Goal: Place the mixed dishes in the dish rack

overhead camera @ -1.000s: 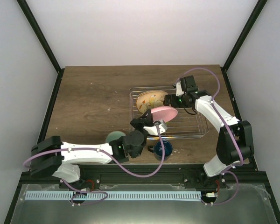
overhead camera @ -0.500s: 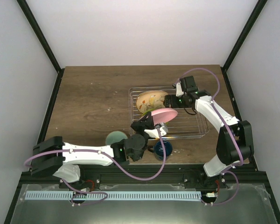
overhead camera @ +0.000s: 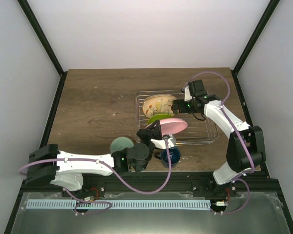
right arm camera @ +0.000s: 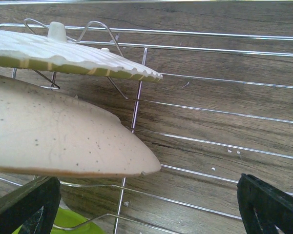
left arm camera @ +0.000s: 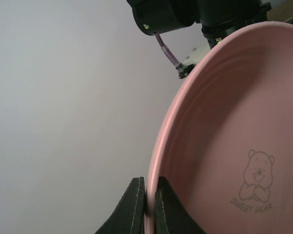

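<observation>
My left gripper (overhead camera: 155,131) is shut on the rim of the pink plate (overhead camera: 174,125), which hangs tilted over the near part of the dish rack (overhead camera: 207,132). In the left wrist view both fingers (left arm camera: 136,209) pinch the pink plate (left arm camera: 234,126) at its edge. The cream floral plate (overhead camera: 157,104) leans in the rack's far left, with the lime-green plate (overhead camera: 158,117) in front of it. My right gripper (overhead camera: 178,105) stands open beside the cream plate (right arm camera: 53,141), holding nothing. The mint bowl (overhead camera: 120,144) and the dark blue mug (overhead camera: 170,156) sit on the table, near side of the rack.
A pale ribbed plate rim (right arm camera: 73,58) shows beyond the cream plate among the rack's wire tines (right arm camera: 136,97). The right gripper (left arm camera: 185,12) is lower than the pink plate. Bare rack wires (right arm camera: 210,117) lie to the right.
The left arm has drawn the pink plate slightly toward the near side and tipped it up, uncovering the lime-green plate. The right arm has stayed put.
</observation>
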Robot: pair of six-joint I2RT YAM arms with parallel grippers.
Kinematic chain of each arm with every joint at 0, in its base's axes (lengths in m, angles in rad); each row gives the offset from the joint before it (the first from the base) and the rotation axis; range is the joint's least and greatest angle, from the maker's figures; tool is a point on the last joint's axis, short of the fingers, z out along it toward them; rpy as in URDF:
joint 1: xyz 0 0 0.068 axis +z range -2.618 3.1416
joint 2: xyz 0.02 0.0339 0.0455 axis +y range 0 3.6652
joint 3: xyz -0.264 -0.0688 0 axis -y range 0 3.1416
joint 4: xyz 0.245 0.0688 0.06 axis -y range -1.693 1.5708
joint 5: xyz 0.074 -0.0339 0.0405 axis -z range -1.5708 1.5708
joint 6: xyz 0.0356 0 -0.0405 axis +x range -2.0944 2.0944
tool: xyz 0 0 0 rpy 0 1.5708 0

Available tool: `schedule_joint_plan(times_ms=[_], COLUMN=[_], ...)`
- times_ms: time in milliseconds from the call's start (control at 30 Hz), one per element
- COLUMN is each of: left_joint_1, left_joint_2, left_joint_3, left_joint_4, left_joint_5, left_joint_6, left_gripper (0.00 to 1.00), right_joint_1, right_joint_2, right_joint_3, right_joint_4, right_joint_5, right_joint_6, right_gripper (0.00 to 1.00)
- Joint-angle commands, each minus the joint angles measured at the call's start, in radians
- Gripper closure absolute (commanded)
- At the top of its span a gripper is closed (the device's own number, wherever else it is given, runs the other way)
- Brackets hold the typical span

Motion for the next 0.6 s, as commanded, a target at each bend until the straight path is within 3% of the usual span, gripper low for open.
schedule_joint_plan(times_ms=[0,567], left_joint_1=[-0.011,-0.012], left_joint_2=[-0.002,0.153], left_joint_3=[0.006,-0.052], left_joint_4=[0.008,0.249], left_joint_5=[-0.001,-0.047], left_joint_6=[-0.003,0.125], left_gripper=[1.0,0.99], right_joint_1=[0.011,0.011], right_joint_2=[-0.015,-0.022], right_joint_3=[0.009,0.016], right_joint_4=[0.0,-0.012], right_joint_5=[0.013,0.015], right_joint_6=[-0.016,-0.019], right_gripper=[0.0,0.0])
